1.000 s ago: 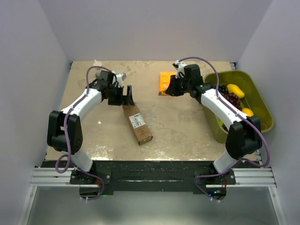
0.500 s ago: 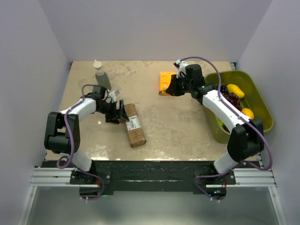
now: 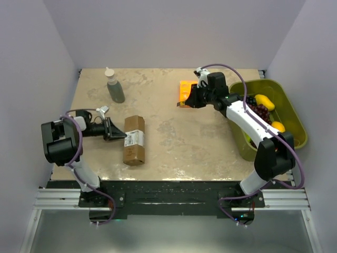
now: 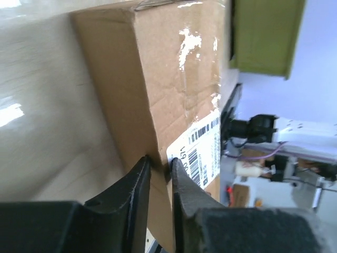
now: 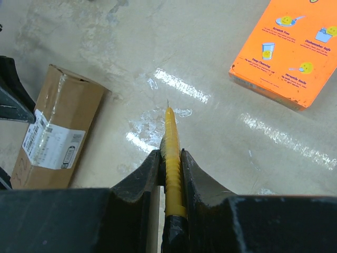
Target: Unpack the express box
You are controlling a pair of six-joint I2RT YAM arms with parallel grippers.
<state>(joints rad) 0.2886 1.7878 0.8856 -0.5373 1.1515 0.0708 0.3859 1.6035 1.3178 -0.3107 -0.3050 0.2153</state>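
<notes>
Over on the left near side of the table, the left gripper (image 3: 117, 130) is now sitting folded back by the edge, after swinging out from nearer the middle. It's got its jaws all but closed, just a sliver between them and nothing clearly in there, with the tips touching the left side of the express box (image 3: 134, 139) right by the shipping label. I can't tell if it's nipping the label's edge. The box itself has come along with it: it was lying diagonally nearer the middle, and now it's lying near-left, running roughly near to far, label up and flaps not opened as far as I can see. The move also uncovered a bottle (image 3: 114, 86) standing at the far left. Going right, the right gripper (image 5: 169, 158) is hovering just beside the orange box (image 3: 185, 90), pretty much where it was before, clamping a yellow cutter (image 5: 171, 142) with the tip pointing down at bare table, well apart from the carton. The green bin (image 3: 296, 118) with fruit is sitting at the far right. My read: the box is being lined up and steadied so the cutter can come over and slit the tape, so the real unpacking isn't started yet.
</notes>
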